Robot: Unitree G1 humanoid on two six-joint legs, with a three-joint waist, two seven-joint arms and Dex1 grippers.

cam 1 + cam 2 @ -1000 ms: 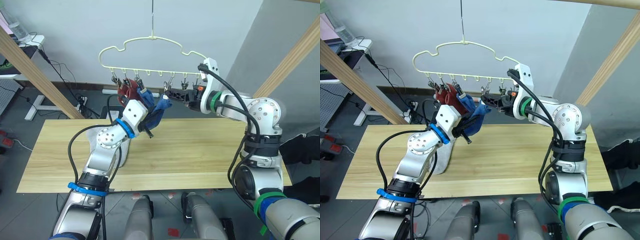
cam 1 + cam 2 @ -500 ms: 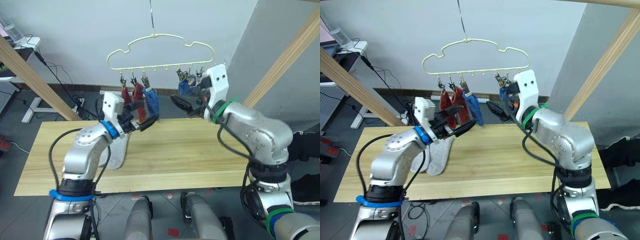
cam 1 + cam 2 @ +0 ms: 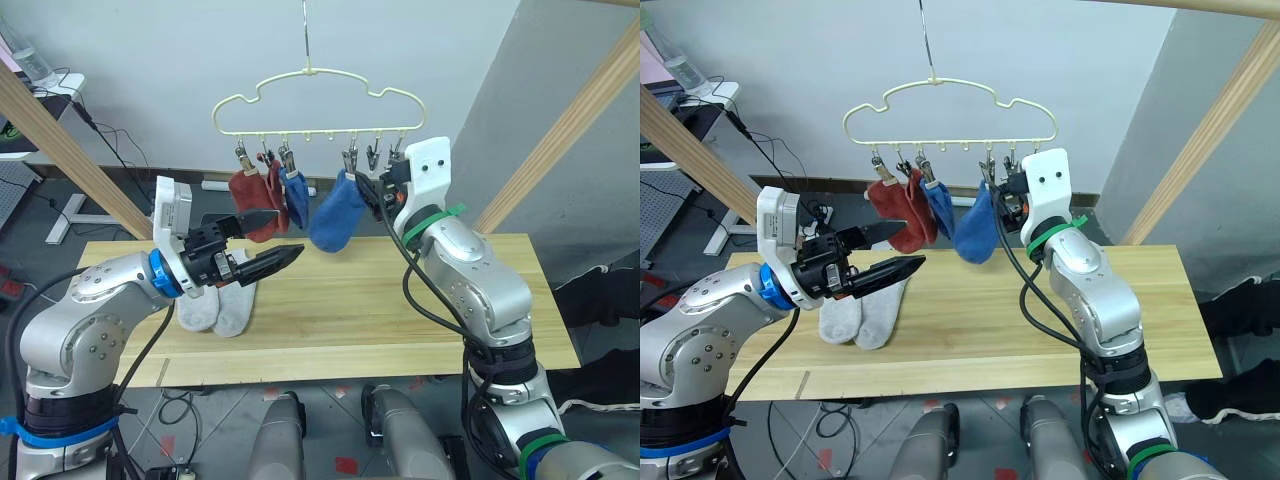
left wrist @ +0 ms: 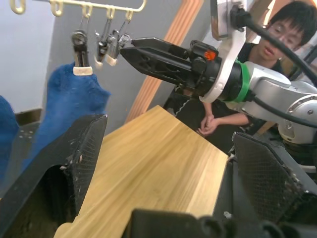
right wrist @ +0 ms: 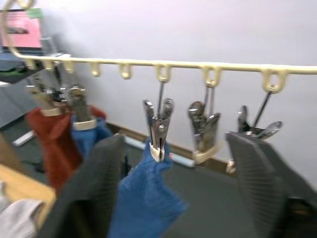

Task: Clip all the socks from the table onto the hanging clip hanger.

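Grey socks [image 3: 217, 305]; wrist-view person [image 4: 257, 59]

table [image 3: 400, 300]: light wood planks, smooth matt grain | clip hanger [image 3: 320, 85]: thin pale-yellow coated wire, slight sheen | clips [image 5: 158, 126]: shiny silver metal | blue sock [image 3: 335, 210]: soft fuzzy knit | rust-red socks [image 3: 250, 195]: matt knit | grey socks [image 3: 215, 305]: pale soft knit | left gripper [image 3: 272, 240] fingers [image 4: 86, 148]: matt black textured plastic

Probably a lab, wooden pole frame [image 3: 70, 140], floor cables [image 3: 120, 150], seated onlooker [image 4: 257, 54]
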